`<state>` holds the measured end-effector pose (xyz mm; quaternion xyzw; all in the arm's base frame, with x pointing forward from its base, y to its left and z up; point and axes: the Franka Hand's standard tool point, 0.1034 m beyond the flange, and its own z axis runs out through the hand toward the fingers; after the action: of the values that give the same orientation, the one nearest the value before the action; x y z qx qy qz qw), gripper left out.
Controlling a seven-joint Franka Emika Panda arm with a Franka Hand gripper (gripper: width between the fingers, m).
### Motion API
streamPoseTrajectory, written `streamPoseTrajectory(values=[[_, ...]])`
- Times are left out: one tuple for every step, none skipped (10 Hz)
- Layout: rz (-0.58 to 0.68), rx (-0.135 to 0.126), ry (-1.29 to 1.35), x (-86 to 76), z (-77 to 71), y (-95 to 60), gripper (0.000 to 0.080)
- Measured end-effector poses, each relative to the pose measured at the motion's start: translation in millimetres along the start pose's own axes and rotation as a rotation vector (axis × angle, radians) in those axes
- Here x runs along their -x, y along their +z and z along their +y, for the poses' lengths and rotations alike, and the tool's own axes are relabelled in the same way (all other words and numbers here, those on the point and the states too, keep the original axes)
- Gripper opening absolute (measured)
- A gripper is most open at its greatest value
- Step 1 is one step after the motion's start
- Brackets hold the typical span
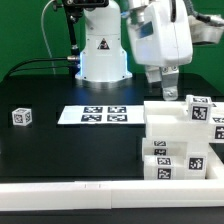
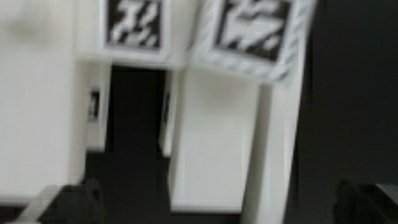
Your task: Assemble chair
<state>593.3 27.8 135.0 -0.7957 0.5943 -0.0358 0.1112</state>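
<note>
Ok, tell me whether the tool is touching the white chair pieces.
Apart. In the exterior view the open tool hangs above the chair pieces, with dark table showing between them.

Table [image 1: 45, 150]: bears all items listed. Robot base [image 1: 103, 55]: at the far edge, behind the marker board. Marker board [image 1: 95, 115]: flat on the table near the middle, in front of the base. Small tagged cube [image 1: 21, 117]: alone toward the exterior view's left, well apart from the marker board. Chair [image 1: 180, 140]: stacked pieces at the exterior view's right, near the front, to the right of the marker board; in the wrist view its pieces [image 2: 222, 120] stand directly below the camera. Gripper [image 1: 168, 93]: hangs above the chair's rear portion, apart from it. Long rail [image 1: 70, 195]: runs across the front edge, before everything else.
</note>
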Motion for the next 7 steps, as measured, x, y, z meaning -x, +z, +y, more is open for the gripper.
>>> streamPoseTrajectory(values=[[0.002, 0.004, -0.074, -8.6, 8.5, -3.1, 0.0649], [0.005, 0.006, -0.124, -9.8, 10.7, -2.3, 0.0649], [0.004, 0.007, -0.17, -8.8, 10.4, -1.5, 0.0649], [0.004, 0.008, -0.272, -9.3, 10.6, -1.4, 0.0649], [0.003, 0.008, -0.297, -9.2, 10.8, -1.1, 0.0649], [0.003, 0.008, -0.297, -9.2, 11.0, -0.8, 0.0649], [0.004, 0.009, -0.301, -12.0, 12.5, -1.0, 0.0649]])
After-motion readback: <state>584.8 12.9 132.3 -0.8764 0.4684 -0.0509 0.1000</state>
